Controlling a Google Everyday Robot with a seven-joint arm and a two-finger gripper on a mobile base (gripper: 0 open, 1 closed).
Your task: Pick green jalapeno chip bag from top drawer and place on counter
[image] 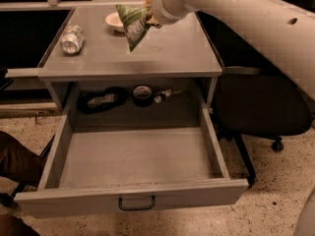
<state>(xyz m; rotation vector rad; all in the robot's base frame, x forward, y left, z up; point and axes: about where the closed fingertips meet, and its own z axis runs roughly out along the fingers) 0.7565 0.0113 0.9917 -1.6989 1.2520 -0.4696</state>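
Gripper point(147, 11) up at 12 o'clock over tabletop point(172, 53), white arm reaching in from 2 o'clock. Fingers clamped on top edge of green jalapeno chip bag point(132, 24), mostly hidden behind it. Bag hangs tip-down above tabletop. Bowl point(114, 21) just beside bag at its 10 o'clock. Crushed silver can point(72, 39) well apart at 9 o'clock. Top drawer point(138, 156) stands wide open at 6 o'clock, wire handle point(137, 203) on front panel. Dark round item point(142, 95) and black object point(101, 101) in shadow under tabletop. Office chair point(261, 107) at 3 o'clock.
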